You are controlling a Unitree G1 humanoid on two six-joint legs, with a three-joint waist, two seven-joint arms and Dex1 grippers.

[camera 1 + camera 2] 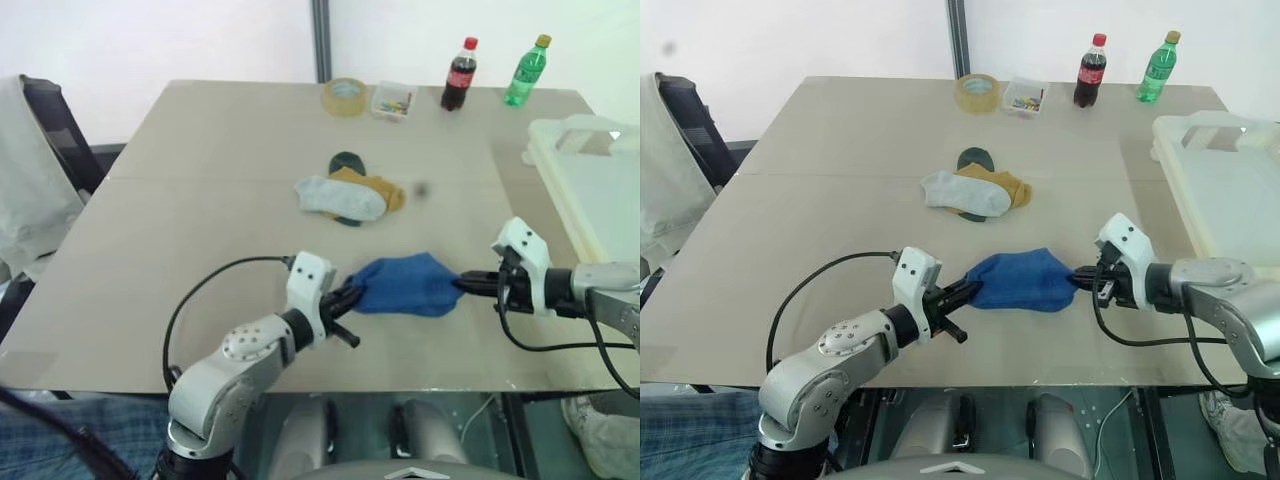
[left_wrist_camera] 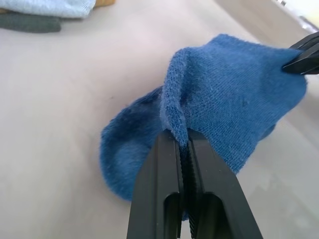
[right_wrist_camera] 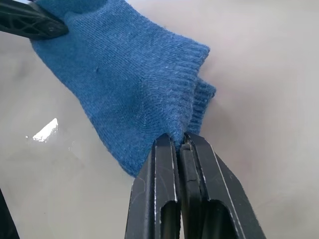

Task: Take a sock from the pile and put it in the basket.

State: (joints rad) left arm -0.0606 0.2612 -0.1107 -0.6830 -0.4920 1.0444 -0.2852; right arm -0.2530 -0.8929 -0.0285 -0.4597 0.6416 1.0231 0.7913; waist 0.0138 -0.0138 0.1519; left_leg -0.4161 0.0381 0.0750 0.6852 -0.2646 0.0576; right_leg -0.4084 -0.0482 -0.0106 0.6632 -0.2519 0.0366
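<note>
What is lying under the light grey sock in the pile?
Under the light grey fabric sock lie a mustard yellow sock and a dark green sock. The parts of them that it covers cannot be seen.

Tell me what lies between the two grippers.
The blue sock, pinched by the left gripper and the right gripper at opposite ends, seen in both eye views.

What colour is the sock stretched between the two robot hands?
Royal blue. The knitted fabric sock shows best in the left wrist view, pinched by the left hand and right hand.
</note>
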